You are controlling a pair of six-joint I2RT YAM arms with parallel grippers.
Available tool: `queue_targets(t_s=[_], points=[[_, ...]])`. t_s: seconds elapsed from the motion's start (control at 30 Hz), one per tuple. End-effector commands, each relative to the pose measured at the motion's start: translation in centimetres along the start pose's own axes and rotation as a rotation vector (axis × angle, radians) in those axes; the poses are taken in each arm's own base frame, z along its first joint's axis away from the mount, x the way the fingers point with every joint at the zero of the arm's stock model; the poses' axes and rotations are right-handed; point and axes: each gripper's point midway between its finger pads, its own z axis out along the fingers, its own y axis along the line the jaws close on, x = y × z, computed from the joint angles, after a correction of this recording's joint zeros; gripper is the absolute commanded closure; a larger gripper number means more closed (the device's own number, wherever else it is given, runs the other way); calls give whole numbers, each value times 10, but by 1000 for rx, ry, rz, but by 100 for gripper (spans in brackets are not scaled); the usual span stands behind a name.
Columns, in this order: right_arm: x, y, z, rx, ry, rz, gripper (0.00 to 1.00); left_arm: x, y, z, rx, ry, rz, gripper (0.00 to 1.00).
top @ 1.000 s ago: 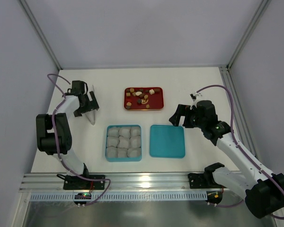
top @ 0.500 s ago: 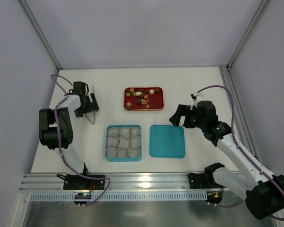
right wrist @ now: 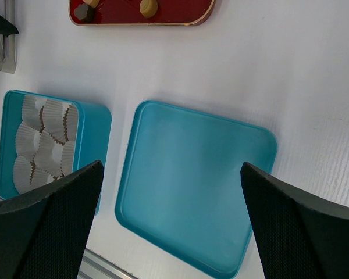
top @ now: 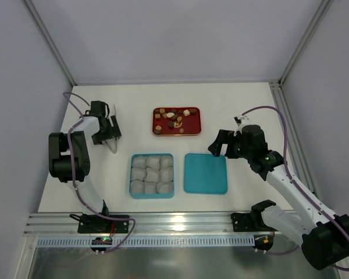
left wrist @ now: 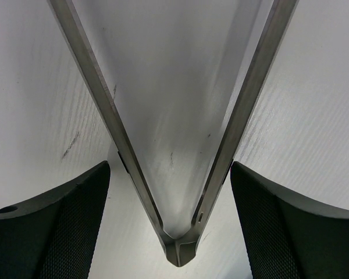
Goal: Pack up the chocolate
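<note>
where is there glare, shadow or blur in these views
Top external: even soft light, faint shadows, one bright glare spot on the rail. Left wrist: metal tongs seen close up, grey shading between their arms, no obvious blur. Right wrist: crisp on the teal lid; the right hand's fingers are dark and barely lit.

White links (top: 294, 187), black joints (top: 63, 163), purple cables (top: 266, 106); right end effector (right wrist: 171, 164)'s fingers (right wrist: 46, 232) black, textured.

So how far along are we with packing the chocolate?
Done: lid is off, beside the box of empty paper cups. In hand: open left gripper straddles the tongs, not gripping. Left: all chocolate sits on the red tray.
</note>
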Motion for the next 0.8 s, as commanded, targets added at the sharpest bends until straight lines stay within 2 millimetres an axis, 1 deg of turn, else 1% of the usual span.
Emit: queue_targets(t_s=[0.0, 0.33, 0.6, 0.77], points=[[-12, 7, -3, -27, -55, -8, 0, -21, -3, -3, 7, -58, -16, 18], [-12, 7, -3, -30, -60, -8, 0, -21, -7, -4, 10, -60, -17, 21], [-10, 7, -4, -31, -59, -6, 0, -15, -5, 0, -1, -44, -14, 24], [-9, 7, -5, -30, -61, -5, 0, -17, -7, -1, 2, -50, -20, 25]])
